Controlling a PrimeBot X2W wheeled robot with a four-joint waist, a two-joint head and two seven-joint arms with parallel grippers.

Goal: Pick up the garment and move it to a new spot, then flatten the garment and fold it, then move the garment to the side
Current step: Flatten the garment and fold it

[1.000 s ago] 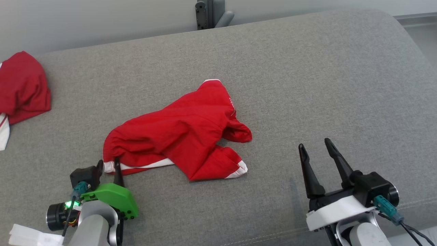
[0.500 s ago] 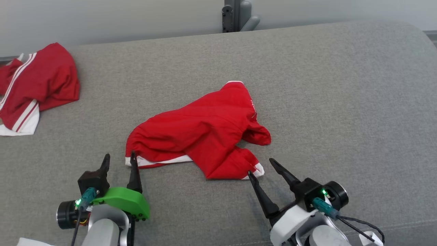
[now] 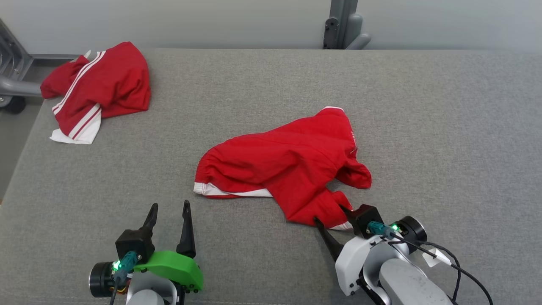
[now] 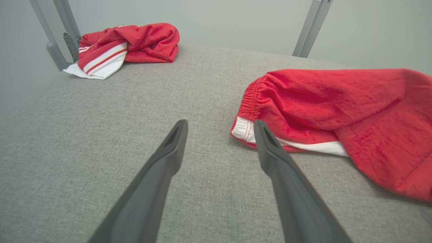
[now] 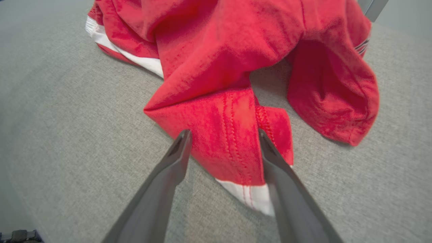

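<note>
The garment (image 3: 288, 165), a pair of red shorts with white trim, lies crumpled in the middle of the grey padded table (image 3: 444, 127). My left gripper (image 3: 170, 205) is open and holds nothing; it rests low over the table, short of the elastic waistband corner (image 4: 248, 126). In the left wrist view the left gripper (image 4: 220, 125) points just left of that corner. My right gripper (image 3: 329, 214) is open at the garment's near hem. In the right wrist view the right gripper (image 5: 223, 133) straddles a red fold with a white edge (image 5: 251, 195), its fingers either side of the cloth.
A second red garment with white stripes (image 3: 99, 84) lies bunched at the far left corner (image 4: 128, 44). A grey metal post (image 3: 343, 23) stands behind the far edge, and a metal bar (image 3: 12, 84) lies off the left edge. The table's left edge runs close to the left arm.
The camera has swung left. My left gripper opened, let go of the waistband corner and drew back. My right gripper moved in from the right to the garment's near hem.
</note>
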